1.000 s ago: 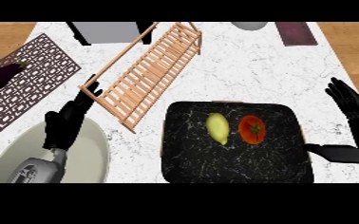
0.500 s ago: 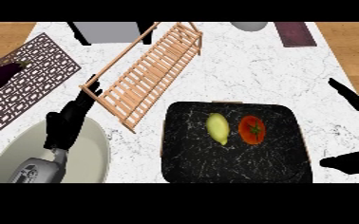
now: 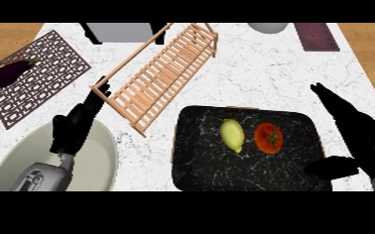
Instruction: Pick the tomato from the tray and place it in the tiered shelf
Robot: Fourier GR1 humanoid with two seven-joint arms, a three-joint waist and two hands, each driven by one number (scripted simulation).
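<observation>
From the head view I see the tomato lying on the dark marbled tray, in its right half, with a pale yellow-green fruit just beside it to the left; the two do not touch. My right hand shows at the view's right edge, over the tray's right rim, its fingers straight and spread from the thumb, which points in over the tray's lower right corner; it holds nothing and sits near the tomato without touching it. My left hand shows at the lower left, fingers relaxed and pointing up toward the near end of the wooden tiered shelf, holding nothing; whether a fingertip touches the shelf I cannot tell. The shelf's slatted frame runs diagonally across the white marble counter, from near the tray's upper left corner up toward the far edge. Below the left hand is a pale round bowl. At the far left an eggplant rests on a patterned brown mat.
</observation>
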